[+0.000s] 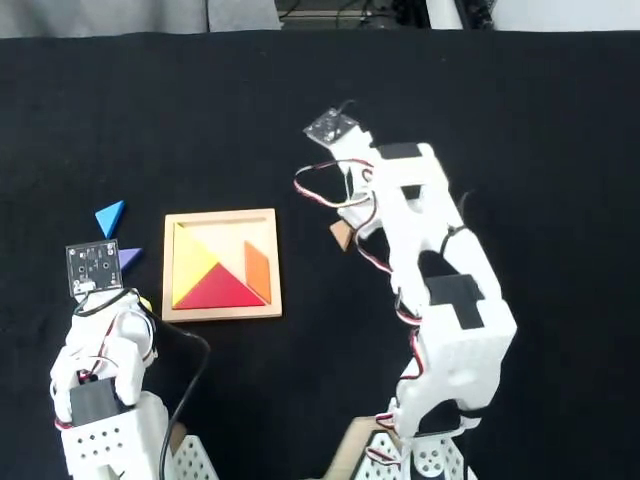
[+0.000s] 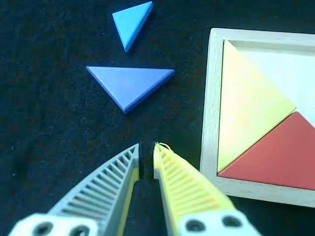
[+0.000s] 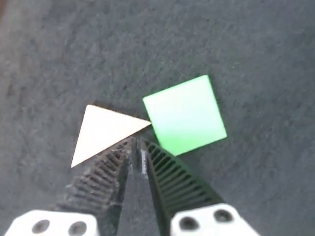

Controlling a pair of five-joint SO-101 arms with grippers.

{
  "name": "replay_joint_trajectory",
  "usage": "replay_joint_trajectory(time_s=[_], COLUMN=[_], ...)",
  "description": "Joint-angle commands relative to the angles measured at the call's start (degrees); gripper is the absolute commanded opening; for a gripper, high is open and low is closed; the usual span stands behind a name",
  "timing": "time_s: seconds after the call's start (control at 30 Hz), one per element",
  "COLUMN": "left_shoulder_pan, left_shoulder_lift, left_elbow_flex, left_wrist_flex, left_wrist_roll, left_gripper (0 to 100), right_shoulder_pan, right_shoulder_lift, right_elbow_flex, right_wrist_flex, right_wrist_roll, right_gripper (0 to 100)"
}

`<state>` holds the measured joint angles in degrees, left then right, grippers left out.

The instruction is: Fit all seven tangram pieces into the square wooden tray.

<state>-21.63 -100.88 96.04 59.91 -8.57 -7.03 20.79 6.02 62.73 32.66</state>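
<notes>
In the tray (image 1: 220, 215) you've got yellow (image 1: 193, 262), red (image 1: 222, 292), orange pieces (image 1: 258, 270) seated. Left jaws all but closed, empty, just short of the purple triangle (image 2: 130, 84). Right jaws closed, tips at the pale triangle (image 3: 103, 132) beside the green square (image 3: 186, 115), probably to nudge.

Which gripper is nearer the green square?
Right. The right gripper sits at the edge of the green square; the left gripper is left of the tray, near the purple triangle.
</notes>
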Motion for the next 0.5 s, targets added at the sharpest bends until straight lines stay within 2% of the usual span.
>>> replay_joint_trajectory(time_s=[0.0,0.23,0.47], left_shoulder_pan=[0.57,0.57,0.57], left_shoulder_lift=[-0.26,-0.26,-0.26], left_elbow_flex=[-0.22,-0.22,-0.22], left_wrist_flex=[-0.70,-0.70,-0.70], left_wrist_roll=[-0.44,-0.44,-0.44], left_gripper=[7,7,7], right_shoulder_pan=[-0.62,-0.70,5.54], right_shoulder_lift=[-4.18,1.63,6.55], right_elbow_flex=[-4.70,-0.57,-2.33], right_wrist_flex=[3.34,0.62,12.57], right_wrist_roll=[-1.32,-1.05,3.87], right_gripper=[1.1,1.1,1.1])
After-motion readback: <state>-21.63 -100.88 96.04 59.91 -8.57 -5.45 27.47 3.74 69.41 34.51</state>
